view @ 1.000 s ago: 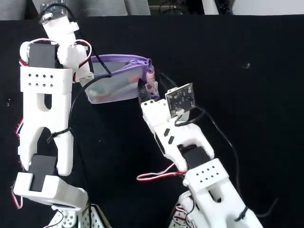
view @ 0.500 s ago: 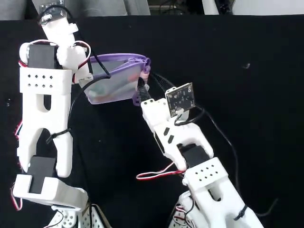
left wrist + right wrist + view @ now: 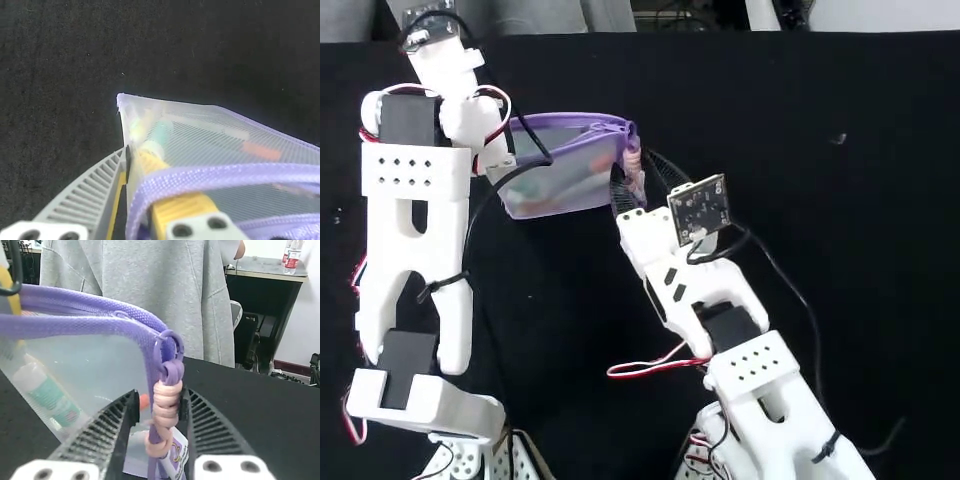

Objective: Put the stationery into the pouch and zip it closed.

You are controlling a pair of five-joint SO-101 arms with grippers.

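Two arms are at work over the black bench (image 3: pixel 860 250), both aimed at its far side, left of centre. From the left edge: the left arm (image 3: pixel 415 220) runs up the bench's left side. The left gripper (image 3: pixel 502 160) is clamped on the left end of the pouch (image 3: pixel 565 175), with the mesh edge pinched between a grey ribbed finger (image 3: pixel 85 200) and a yellow-padded one (image 3: pixel 180 207). That's a firm grasp. The pouch, clear mesh with a purple zip band (image 3: pixel 85 315) along its top, is held upright near the far edge, strung between the two grippers. Whether its bottom touches the bench, I can't tell. There's stationery inside: a tube with a teal label (image 3: pixel 47 397) slanted against the wall, and an orange piece (image 3: pixel 260 151) further along. The two sides of the purple band stand slightly apart toward the left gripper and meet at the slider (image 3: pixel 169 340) on the right end. Moving right, a pink coiled pull (image 3: pixel 165 412) hangs from that slider. The right gripper (image 3: pixel 628 185) brackets it, jaws parted, one on each side. A sliver of pouch shows between the coil and one jaw, so it's released, not pinching. The right arm (image 3: pixel 720 320) runs back from there toward the right half of the near edge.
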